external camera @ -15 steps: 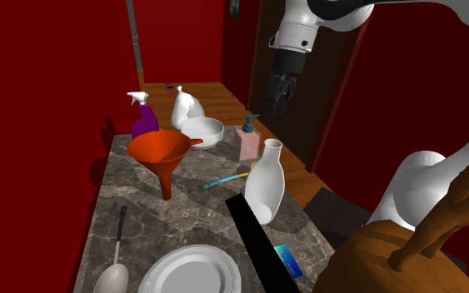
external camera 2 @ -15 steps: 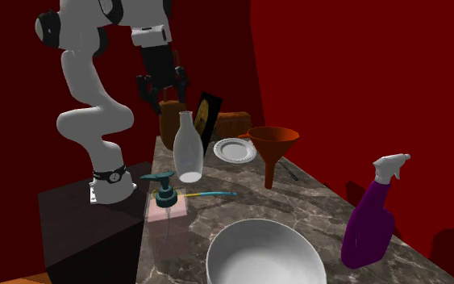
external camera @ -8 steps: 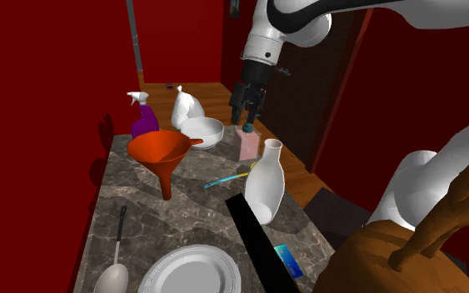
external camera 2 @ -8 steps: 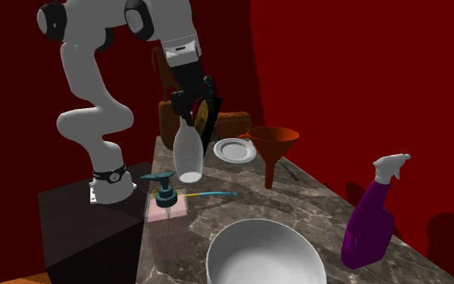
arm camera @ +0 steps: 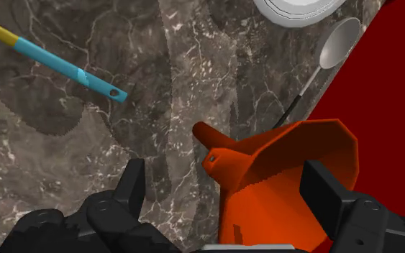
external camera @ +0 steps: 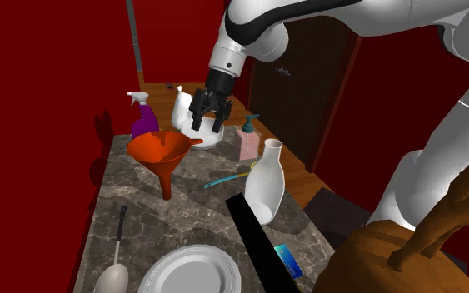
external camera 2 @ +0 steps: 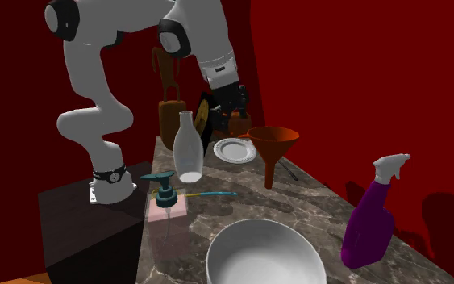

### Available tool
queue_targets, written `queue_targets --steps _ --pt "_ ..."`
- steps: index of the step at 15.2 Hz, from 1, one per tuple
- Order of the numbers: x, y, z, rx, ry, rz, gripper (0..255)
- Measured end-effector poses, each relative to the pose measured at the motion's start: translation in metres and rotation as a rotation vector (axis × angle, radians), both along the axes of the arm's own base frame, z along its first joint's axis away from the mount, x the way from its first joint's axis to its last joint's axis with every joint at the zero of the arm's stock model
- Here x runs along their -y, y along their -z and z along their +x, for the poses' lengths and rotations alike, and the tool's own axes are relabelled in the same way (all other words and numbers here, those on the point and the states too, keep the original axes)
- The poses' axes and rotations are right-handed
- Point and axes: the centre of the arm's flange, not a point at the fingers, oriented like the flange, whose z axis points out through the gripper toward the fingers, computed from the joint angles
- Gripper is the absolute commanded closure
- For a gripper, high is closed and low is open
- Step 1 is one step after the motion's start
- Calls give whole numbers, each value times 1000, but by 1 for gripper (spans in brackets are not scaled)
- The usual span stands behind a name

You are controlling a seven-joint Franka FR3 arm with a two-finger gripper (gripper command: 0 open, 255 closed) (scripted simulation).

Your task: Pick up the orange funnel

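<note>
Wrist view tells you most of what you need: the gripper (arm camera: pixel 226 183) has its fingers spread wide with nothing in them, and the orange funnel (arm camera: pixel 287 180) sits in the gap between them, closer to one finger than the other. As far as I can see neither finger touches it. In the shoulder view the funnel (external camera: pixel 162 150) is perched on its thin spout on the marble counter (external camera: pixel 141 208), wide mouth up and a bit tilted, with the gripper (external camera: pixel 206 125) hovering well above the rim on the side where the white bowl (external camera: pixel 214 140) sits. The purple spray bottle (external camera: pixel 145 123) is close behind it. I'd call this the final approach, grasp not yet made. My take on doing it well: centre the hand first so the cone isn't hugging one finger, then come straight down, no sideways drift. That funnel looks super tippy on its spout, and a nudge would probably dump it toward the bowl or the wall. Straddle the cone just under the rim, or pinch the rim wall with one finger inside the mouth. Then close gently and evenly, since the sloped sides could squirt out upward. Lift straight up once both fingers bite.
</note>
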Motion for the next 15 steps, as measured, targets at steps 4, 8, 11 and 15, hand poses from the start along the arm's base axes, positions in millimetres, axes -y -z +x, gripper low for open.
queue_targets --steps 4,8,11,15 --pt "-28 14 36 -12 14 63 0" --pt "-34 33 44 -15 17 78 0" --pt "-34 48 45 -15 17 79 0" --pt "-35 56 44 -15 17 79 255"
